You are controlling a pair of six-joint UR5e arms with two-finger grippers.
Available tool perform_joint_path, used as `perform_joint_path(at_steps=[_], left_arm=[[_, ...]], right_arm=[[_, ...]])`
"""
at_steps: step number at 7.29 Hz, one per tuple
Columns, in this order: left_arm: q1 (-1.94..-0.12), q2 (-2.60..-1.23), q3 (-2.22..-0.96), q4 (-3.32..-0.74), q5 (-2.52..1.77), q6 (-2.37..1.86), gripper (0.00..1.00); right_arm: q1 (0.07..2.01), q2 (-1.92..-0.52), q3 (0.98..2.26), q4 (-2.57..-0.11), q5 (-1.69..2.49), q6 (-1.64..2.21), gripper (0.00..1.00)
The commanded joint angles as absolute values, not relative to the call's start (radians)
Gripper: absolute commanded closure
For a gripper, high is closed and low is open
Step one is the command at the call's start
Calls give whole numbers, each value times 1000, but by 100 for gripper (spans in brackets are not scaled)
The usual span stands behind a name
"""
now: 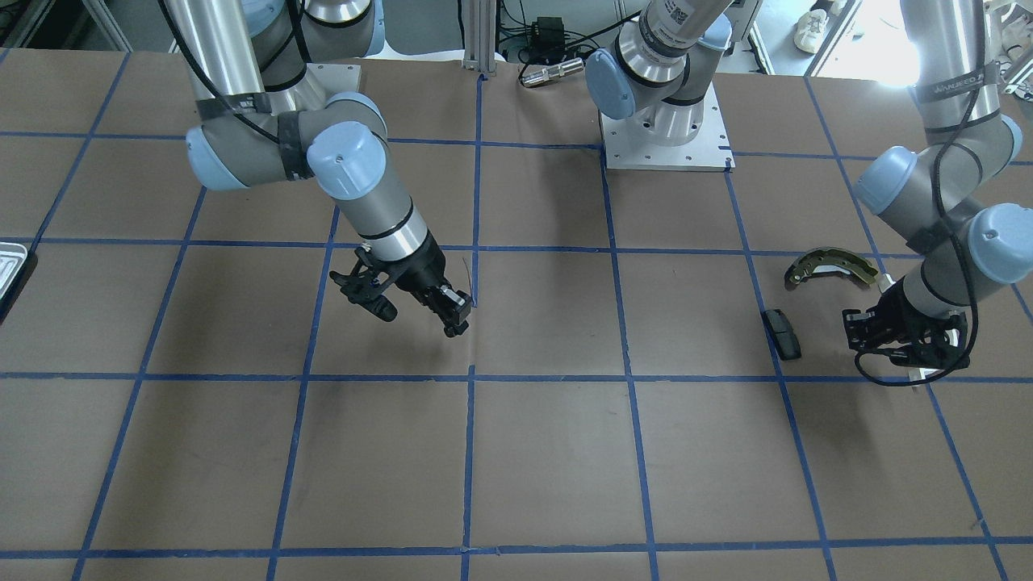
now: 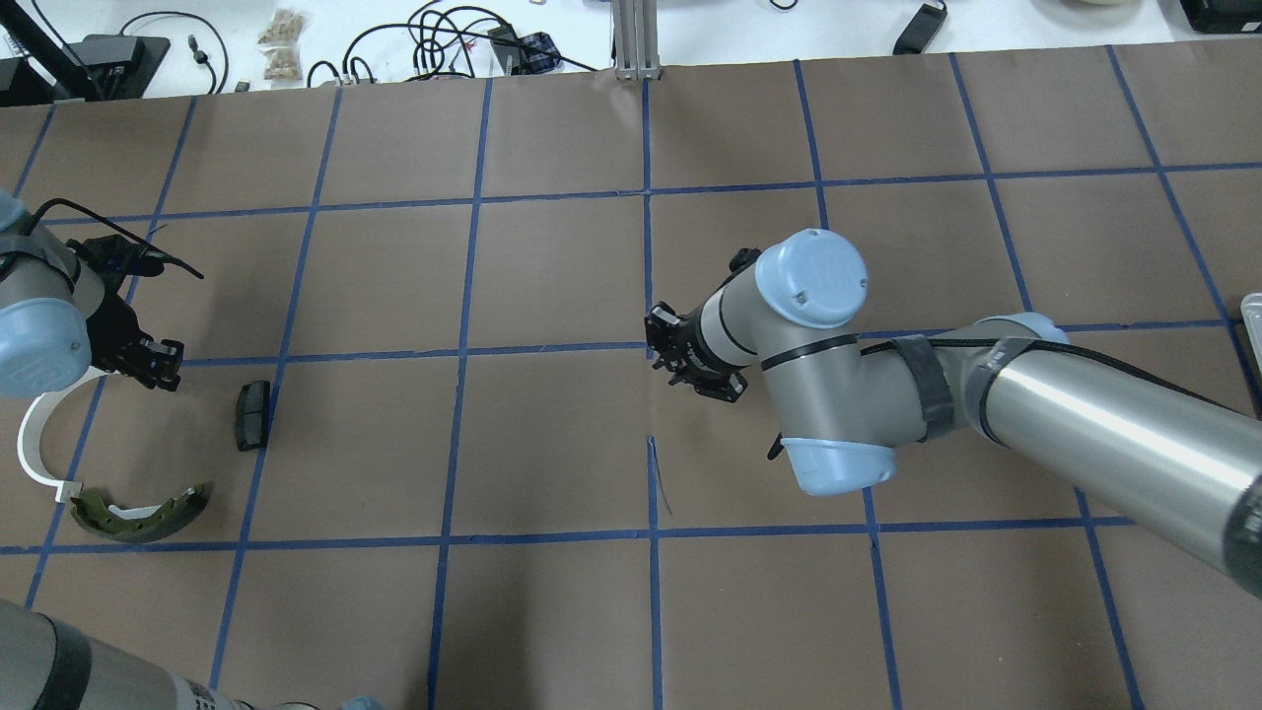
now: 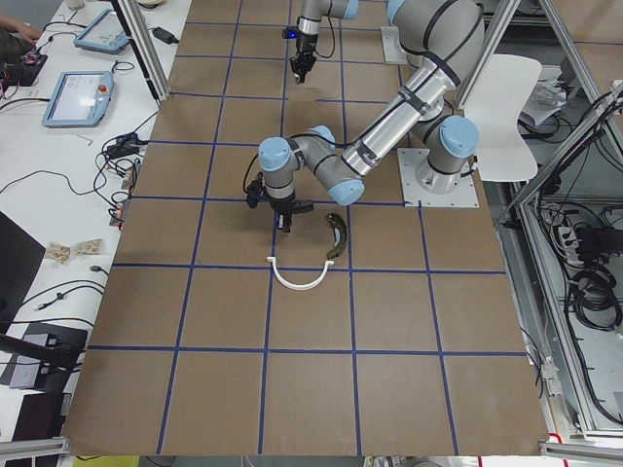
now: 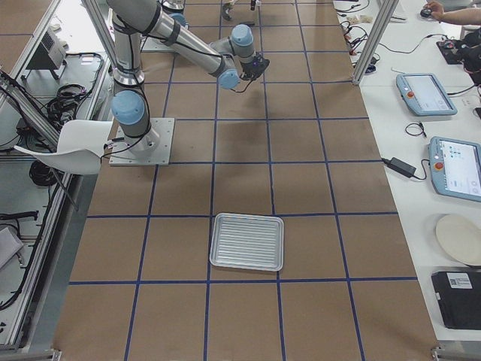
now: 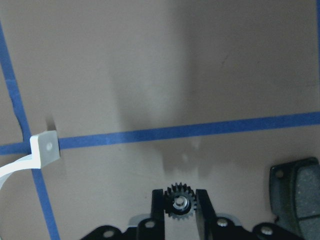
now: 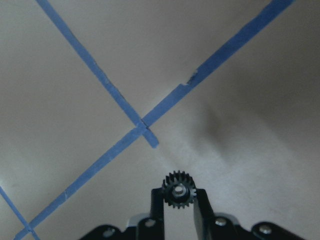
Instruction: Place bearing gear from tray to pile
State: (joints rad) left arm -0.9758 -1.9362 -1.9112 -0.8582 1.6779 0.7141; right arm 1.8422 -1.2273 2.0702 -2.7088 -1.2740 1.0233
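My left gripper (image 5: pixel 179 194) is shut on a small black bearing gear (image 5: pixel 180 204) and holds it above the brown table, beside the pile. The pile is an olive brake shoe (image 2: pixel 138 513), a white half-ring (image 2: pixel 35 444) and a black pad (image 2: pixel 251 414). In the overhead view the left gripper (image 2: pixel 148 360) hangs just left of the pad. My right gripper (image 6: pixel 178 192) is shut on a second black bearing gear (image 6: pixel 178 190) above mid-table (image 2: pixel 680 360). The silver tray (image 4: pixel 246 241) lies far to the right and holds nothing.
Blue tape lines grid the brown table. The tray's edge shows at the right edge of the overhead view (image 2: pixel 1252 316). The left arm's base plate (image 1: pixel 666 145) stands at the back. Cables and tablets lie beyond the far table edge.
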Motion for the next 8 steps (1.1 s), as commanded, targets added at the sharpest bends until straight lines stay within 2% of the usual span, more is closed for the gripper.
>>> perform_joint_path(at_steps=[1,2,4,5,8], left_arm=[[-980,-1918,-1876,-874,1545,710,1],[-983,-1910,-1873,-902,1534,707,0],[-1005,-1890,-1881,-914,1555,703,0],[-1041,-1884,-1881,-964,1599,645,0],[-1277,-1871,-1870,-965,1603,420,0]], right_arm=[[1874,-1172,2013,-2677,-1278,1042,57],[1875,-1170,2011,-2674,-1325,1032,1],[1850,-1186,1978,-2631,-1328,988,0],[1826,-1221,1927,-2518,-1341,833,0],[1659,-1386,1649,-1867,-1536,365,0]])
